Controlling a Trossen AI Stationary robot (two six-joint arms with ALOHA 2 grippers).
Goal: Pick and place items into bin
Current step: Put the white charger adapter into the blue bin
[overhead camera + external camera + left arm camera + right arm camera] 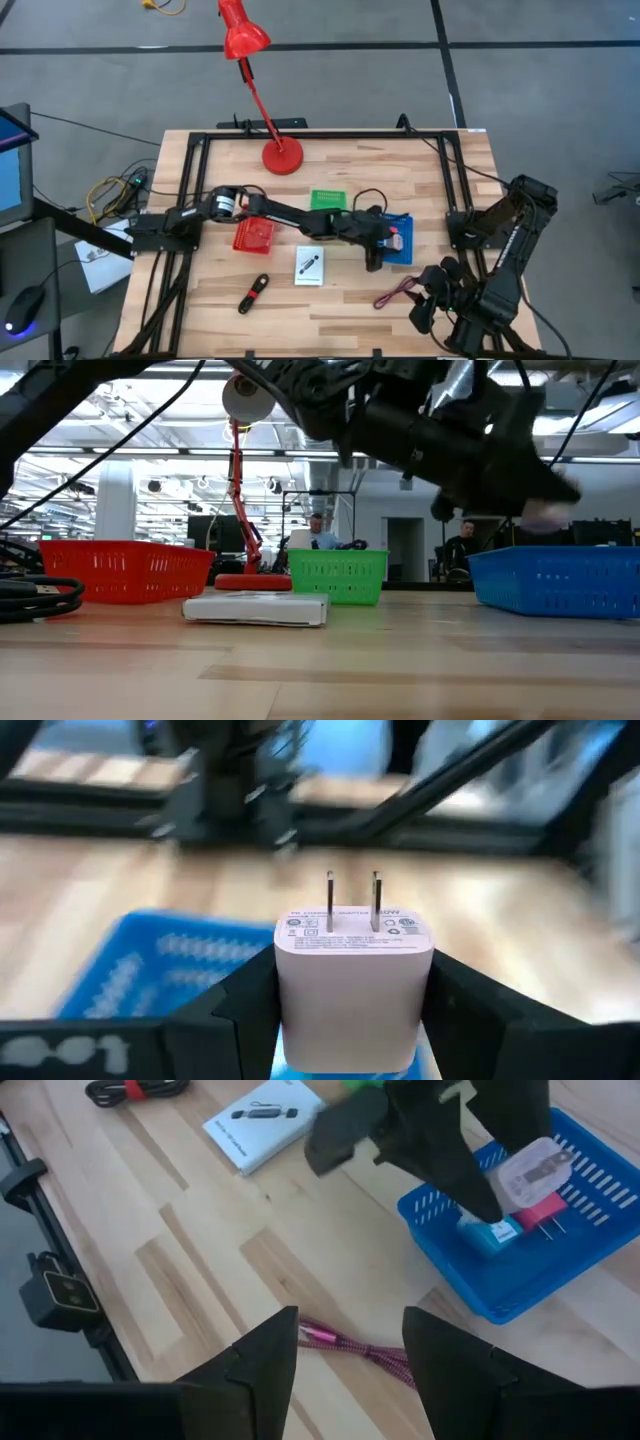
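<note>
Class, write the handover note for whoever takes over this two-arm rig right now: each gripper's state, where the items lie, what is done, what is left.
Left gripper: over the blue bin, jaws shut on a pale pink plug adapter, not yet released.
Right gripper: open, empty, waiting at the table's near right, over the dark red cord.
Done: a pink block and a blue-white cube lie in the blue bin.
Left: drop the adapter; then the cord, the white card and the bundled black cable with a red tie, all loose on the table.
The red bin and green bin also stand on the table.
</note>
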